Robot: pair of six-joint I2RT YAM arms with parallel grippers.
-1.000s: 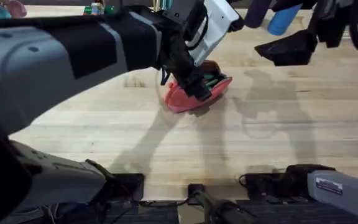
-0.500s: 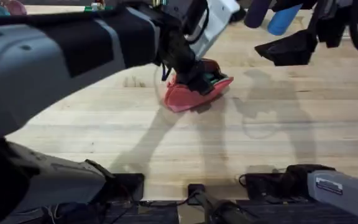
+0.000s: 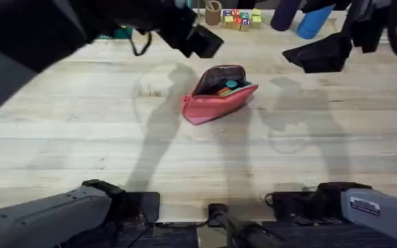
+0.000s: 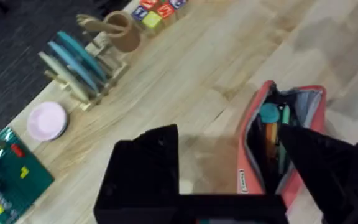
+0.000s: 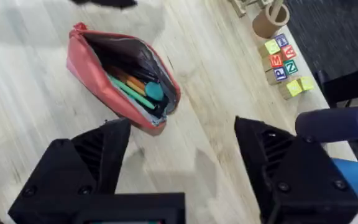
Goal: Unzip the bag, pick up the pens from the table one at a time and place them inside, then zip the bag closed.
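The soft salmon-pink fabric pouch (image 3: 219,101) lies near the middle of the pale plank worktop (image 3: 81,138), its zipper mouth gaping wide, with green, teal and orange pens (image 5: 135,87) lying inside it. I see no loose pens on the bare boards around it, so I judge that zipping shut is the step left.

The left tool (image 4: 232,177) hangs above the pouch with its black fingers spread wide and nothing between them. The right tool (image 5: 182,165) hovers off to one side of the pouch, likewise wide open and empty.

The main risk lies in the zip. The pouch is limp and unanchored, so a pull on the slider would likely drag the whole thing across the boards unless the other tool pins the far end. The pens ride high in the mouth; a tip poking above the teeth could jam the slider. I cannot make out the slider itself, so a blind pinch may catch fabric instead.

Farther back stand a wooden rack of teal, blue and cream plates, a round wooden cup (image 4: 123,34), lettered toy blocks (image 5: 281,65) and a pale pink disc (image 4: 47,120), all well apart from the pouch and not in the way.
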